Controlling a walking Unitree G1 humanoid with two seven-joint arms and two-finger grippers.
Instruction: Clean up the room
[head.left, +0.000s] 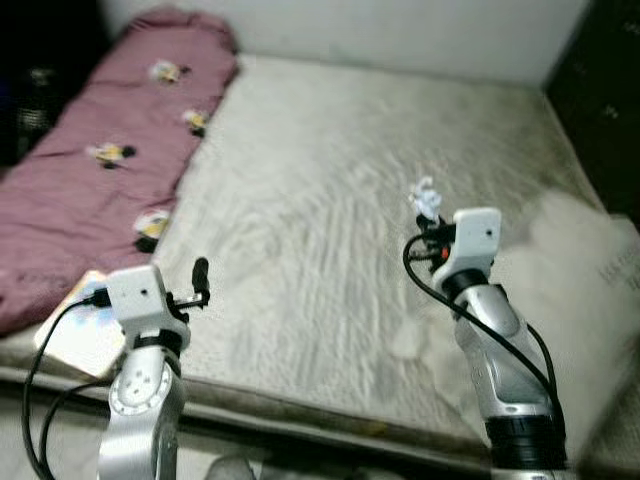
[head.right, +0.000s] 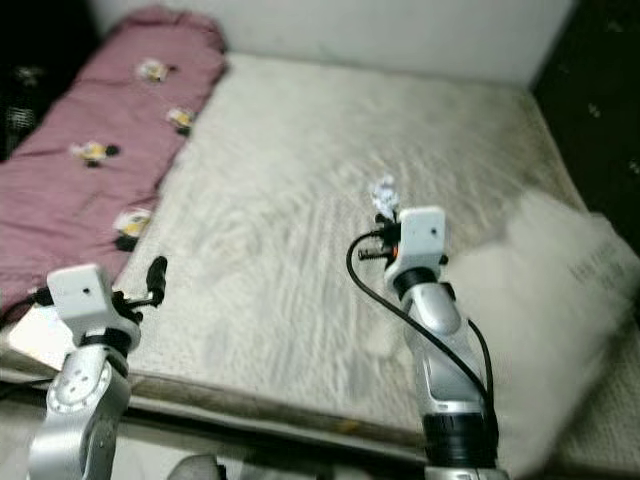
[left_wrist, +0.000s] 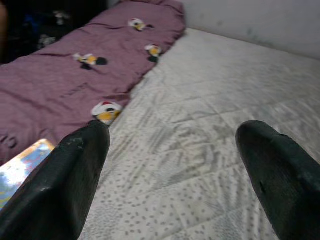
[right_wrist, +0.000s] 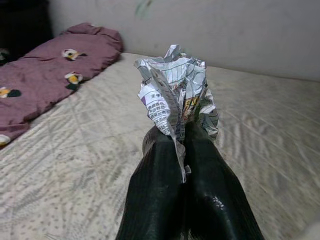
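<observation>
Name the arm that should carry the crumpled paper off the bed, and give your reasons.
Right. The right end effector is already shut on the crumpled paper, held above the bed. The left end effector is open and holds nothing.

The mattress (head.left: 330, 200) is pale beige-grey with a faint quilted pattern of small dots and leaf-like strokes. The blanket (head.left: 110, 150) is dusty mauve-pink, scattered with small cartoon figures in white, yellow and black. The crumpled paper (right_wrist: 175, 95) is white with blue grid lines, dark print and patches of red, yellow and green. The book (head.left: 85, 325) has a glossy cover in light blue, yellow and orange. The pillow (head.right: 545, 320) is off-white. The wall (head.left: 400, 30) is plain white-grey. Both arms are silver with white wrist blocks and black fingers (left_wrist: 75, 185).
</observation>
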